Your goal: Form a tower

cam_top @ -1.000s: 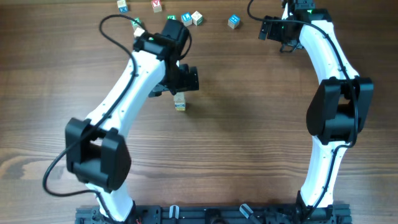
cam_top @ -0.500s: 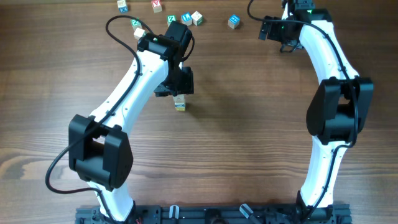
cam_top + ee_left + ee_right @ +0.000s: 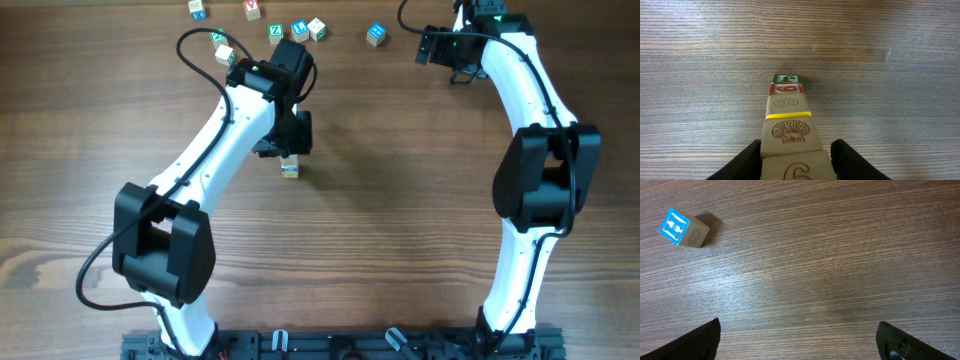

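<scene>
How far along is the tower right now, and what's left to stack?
Done: the tower stands several cubes high, as the left wrist view shows. In hand: the left gripper brackets the top cube; whether it actually grips is unclear. Left: several loose cubes lie beyond the tower, and one blue cube sits ahead of the open, empty right gripper.

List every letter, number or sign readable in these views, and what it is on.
"6": brown outline, top cube of the tower.
"6" or "9": pale cube below the shell picture.
"6" or "9": red face.
Unclear letter: green face.
"H": blue face of the loose cube.
Too small to read: far cubes, overhead view.
</scene>
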### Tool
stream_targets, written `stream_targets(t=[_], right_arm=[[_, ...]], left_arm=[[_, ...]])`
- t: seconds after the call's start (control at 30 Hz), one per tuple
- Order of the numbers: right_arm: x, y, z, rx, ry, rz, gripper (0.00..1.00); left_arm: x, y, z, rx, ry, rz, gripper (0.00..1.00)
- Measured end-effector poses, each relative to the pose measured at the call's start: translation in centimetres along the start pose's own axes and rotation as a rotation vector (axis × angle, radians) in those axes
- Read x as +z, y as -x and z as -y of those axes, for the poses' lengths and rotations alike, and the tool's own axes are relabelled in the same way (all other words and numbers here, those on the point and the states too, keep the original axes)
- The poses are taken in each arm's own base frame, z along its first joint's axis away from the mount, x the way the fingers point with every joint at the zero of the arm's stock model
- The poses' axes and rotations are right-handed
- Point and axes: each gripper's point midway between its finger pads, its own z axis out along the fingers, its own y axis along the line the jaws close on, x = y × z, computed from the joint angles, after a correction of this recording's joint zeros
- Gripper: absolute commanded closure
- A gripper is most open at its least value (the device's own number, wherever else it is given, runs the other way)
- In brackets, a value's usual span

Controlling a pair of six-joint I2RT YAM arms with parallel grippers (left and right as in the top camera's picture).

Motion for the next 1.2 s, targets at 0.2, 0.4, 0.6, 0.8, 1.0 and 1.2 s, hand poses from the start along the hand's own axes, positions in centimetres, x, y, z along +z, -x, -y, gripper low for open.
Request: stream_targets(t=[0.2,0.4,0.6,0.8,1.0,1.2], right_arm=[[0.0,0.0,0.0,0.000,0.000,0.000,0.00],[0.0,0.0,0.0,0.000,0.000,0.000,0.00],[0.0,0.0,0.0,0.000,0.000,0.000,0.00],[0.0,0.0,0.0,0.000,0.000,0.000,0.00],[0.0,0.0,0.0,0.000,0.000,0.000,0.00],[0.0,0.0,0.0,0.000,0.000,0.000,0.00]], left_arm=[[0.0,0.0,0.0,0.000,0.000,0.000,0.66],[0.0,0.0,0.0,0.001,0.000,0.000,0.56],[0.0,0.0,0.0,0.002,0.000,0.000,0.22],[0.2,-0.1,-0.1,0.000,0.007,-0.003,0.16],[1.9,-0.8,-0.4,0.002,0.017,-0.017,0.34],[2.3,-0.5,-0.3,0.009,0.008,0.001,0.58]])
